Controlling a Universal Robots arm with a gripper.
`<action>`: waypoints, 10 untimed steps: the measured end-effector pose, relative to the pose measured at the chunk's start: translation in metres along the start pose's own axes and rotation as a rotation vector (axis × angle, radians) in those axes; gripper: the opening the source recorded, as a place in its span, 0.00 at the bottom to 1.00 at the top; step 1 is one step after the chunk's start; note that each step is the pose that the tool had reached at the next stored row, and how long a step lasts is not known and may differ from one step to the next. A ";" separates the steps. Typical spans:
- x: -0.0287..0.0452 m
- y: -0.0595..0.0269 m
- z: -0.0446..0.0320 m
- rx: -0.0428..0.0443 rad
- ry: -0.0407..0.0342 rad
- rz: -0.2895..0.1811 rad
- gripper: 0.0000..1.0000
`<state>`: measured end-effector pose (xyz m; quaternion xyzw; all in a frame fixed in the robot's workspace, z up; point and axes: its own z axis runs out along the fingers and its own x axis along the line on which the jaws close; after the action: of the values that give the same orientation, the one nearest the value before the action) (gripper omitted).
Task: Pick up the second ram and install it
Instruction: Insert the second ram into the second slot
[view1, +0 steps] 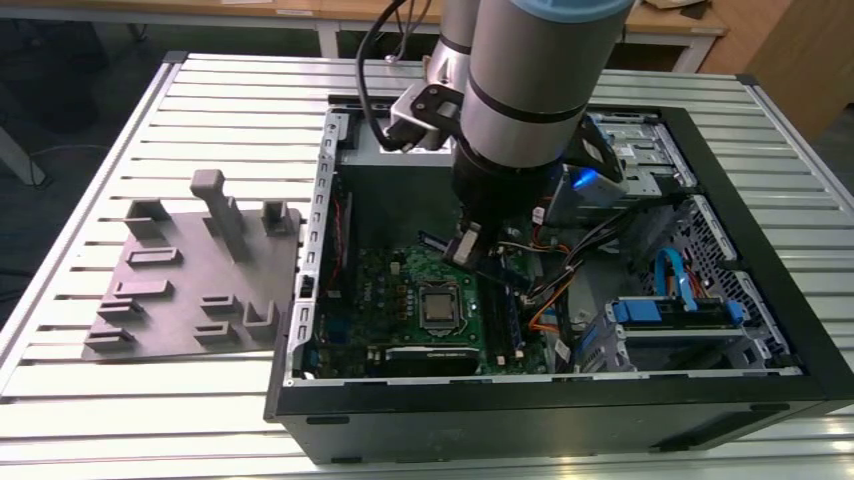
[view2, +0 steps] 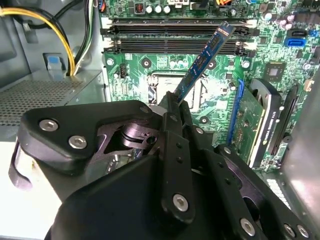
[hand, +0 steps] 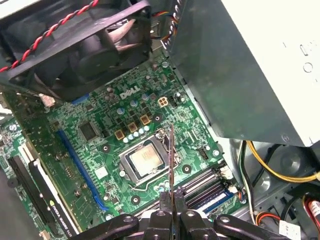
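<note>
Pincer: my pincer (view2: 175, 103) is pressed together on the second ram (view2: 206, 54), pinching one end of the stick between its two black fingers. I read the same grip in both wrist views.
Second ram: off the board and in my grip, held over the green motherboard (view2: 165, 67) inside the open computer case (view1: 534, 398). In the second wrist view it slants away from the fingers, and its free end lies over the long black memory slots (view2: 170, 47). I cannot tell whether that end touches them. In the first wrist view I see it edge-on, a thin line running beside the processor socket (hand: 145, 164).
Arm: in the exterior view my arm (view1: 534, 110) comes down into the case from above, with the wrist low over the middle of the board.
Board neighbours: a graphics card (view2: 265, 120) stands in its slot beside the socket. A black fan (hand: 85, 45) sits at one edge of the board. A grey metal power supply box (hand: 250, 65) with yellow cables (hand: 280, 172) is near the memory slots.
Fixture: a grey fixture block (view1: 187, 290) with upright posts lies on the counter (view1: 200, 110), just beside the case on the exterior view's left.
Counter: slatted metal, carrying both the case and the fixture.
</note>
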<state>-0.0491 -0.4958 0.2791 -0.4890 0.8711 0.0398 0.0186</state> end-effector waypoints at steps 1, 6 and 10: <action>0.0000 0.0000 0.0000 0.0006 -0.0004 0.009 0.14; 0.0000 0.0000 0.0002 0.0039 -0.0028 0.054 0.14; 0.0000 0.0000 0.0003 0.0064 -0.0046 0.090 0.14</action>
<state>-0.0491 -0.4958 0.2788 -0.4494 0.8922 0.0390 0.0204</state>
